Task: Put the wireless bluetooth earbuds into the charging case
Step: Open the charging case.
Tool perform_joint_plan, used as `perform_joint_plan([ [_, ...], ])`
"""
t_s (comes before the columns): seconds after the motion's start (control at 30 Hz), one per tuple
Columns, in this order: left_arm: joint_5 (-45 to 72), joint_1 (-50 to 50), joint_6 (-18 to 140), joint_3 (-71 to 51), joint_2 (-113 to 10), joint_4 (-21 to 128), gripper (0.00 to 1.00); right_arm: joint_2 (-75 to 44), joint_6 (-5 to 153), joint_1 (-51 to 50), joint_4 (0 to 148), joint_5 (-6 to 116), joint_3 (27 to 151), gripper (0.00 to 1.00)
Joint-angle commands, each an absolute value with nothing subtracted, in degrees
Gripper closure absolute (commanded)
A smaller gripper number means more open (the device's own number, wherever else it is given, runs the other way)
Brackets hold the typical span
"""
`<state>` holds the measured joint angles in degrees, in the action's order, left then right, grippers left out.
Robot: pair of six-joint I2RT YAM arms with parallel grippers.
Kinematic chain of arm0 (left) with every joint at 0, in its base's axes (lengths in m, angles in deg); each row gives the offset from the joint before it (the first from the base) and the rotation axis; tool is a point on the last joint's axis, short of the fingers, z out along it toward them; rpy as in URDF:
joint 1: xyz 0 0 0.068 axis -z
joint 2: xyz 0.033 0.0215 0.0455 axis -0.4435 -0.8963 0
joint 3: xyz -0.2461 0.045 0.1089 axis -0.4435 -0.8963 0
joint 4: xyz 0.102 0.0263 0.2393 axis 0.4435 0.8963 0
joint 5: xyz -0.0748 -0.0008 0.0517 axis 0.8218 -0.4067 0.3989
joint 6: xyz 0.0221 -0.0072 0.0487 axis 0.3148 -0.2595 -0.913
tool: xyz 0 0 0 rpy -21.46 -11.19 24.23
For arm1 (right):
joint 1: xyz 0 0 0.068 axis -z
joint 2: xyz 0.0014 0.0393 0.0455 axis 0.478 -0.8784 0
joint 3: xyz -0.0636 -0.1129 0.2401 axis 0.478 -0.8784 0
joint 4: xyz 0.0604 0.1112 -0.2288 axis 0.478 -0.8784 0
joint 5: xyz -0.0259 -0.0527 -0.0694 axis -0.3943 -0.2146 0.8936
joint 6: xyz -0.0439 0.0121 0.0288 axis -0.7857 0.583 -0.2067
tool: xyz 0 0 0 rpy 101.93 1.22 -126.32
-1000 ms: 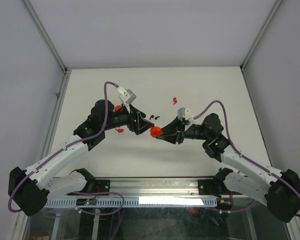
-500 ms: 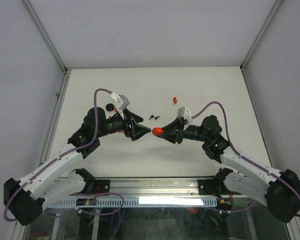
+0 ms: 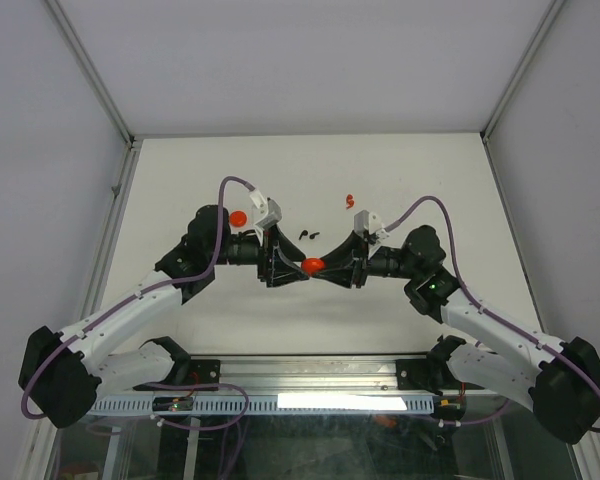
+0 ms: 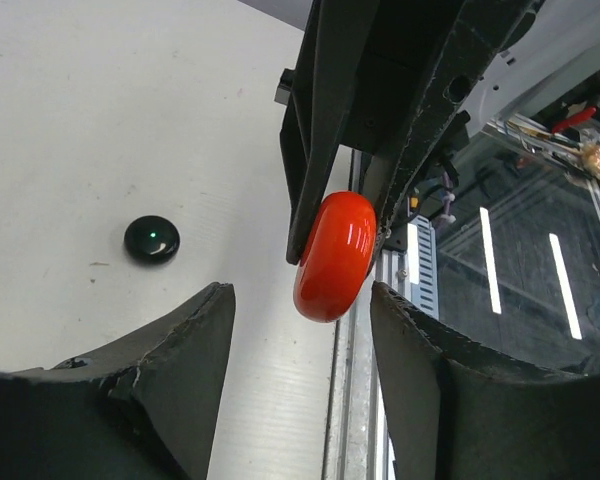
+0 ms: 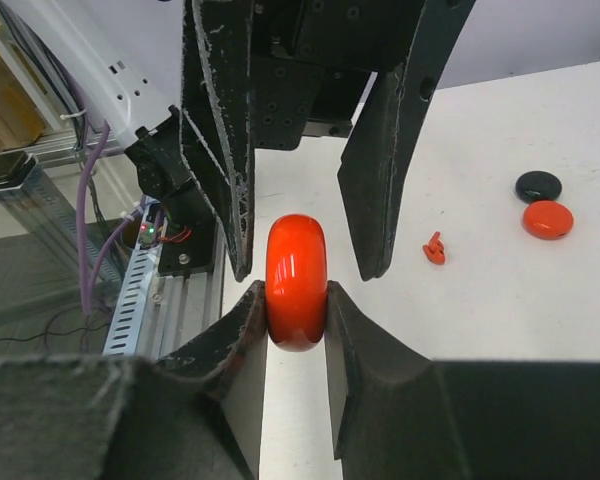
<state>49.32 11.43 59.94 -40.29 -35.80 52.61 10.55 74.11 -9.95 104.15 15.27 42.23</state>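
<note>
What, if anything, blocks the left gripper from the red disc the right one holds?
Likely nothing, so yes: the left gripper is open, its fingers flanking the red disc that the right gripper pinches.

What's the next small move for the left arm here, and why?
Probably close the left gripper on the red disc: its open fingers straddle the disc while the right gripper pinches its other edge.
</note>
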Motion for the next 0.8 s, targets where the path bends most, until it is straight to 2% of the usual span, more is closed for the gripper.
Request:
perform_joint_plan([
  [0.0,55.07,11.0,56.96,-37.18,-36.52,48.28,0.46,11.23,75.68,-10.12,106.85,12.01,45.15,1.0],
  [0.17,56.44,11.0,57.15,-36.9,-36.5,47.88,0.53,10.24,76.64,-10.2,107.99,10.69,45.16,1.0],
  [0.4,57.51,10.98,56.98,-36.75,-36.61,47.63,0.56,8.37,77.81,-10.27,108.42,9.59,46.0,1.0],
  [0.53,57.73,11.02,56.76,-36.54,-37.07,47.7,0.74,8.0,77.96,-10.22,108.63,9.66,46.37,1.0],
  [0.6,57.52,10.98,56.41,-36.66,-36.87,47.66,0.87,8.07,77.82,-10.28,108.63,9.88,46.24,0.96],
  [0.67,57.06,11.02,56.16,-36.9,-36.3,47.69,0.97,8.19,77.42,-10.21,108.34,10.24,46.04,0.86],
  [0.77,55.85,11.01,55.69,-37.35,-35.11,47.62,1.0,8.57,76.53,-10.25,106.67,11.29,45.8,0.71],
])
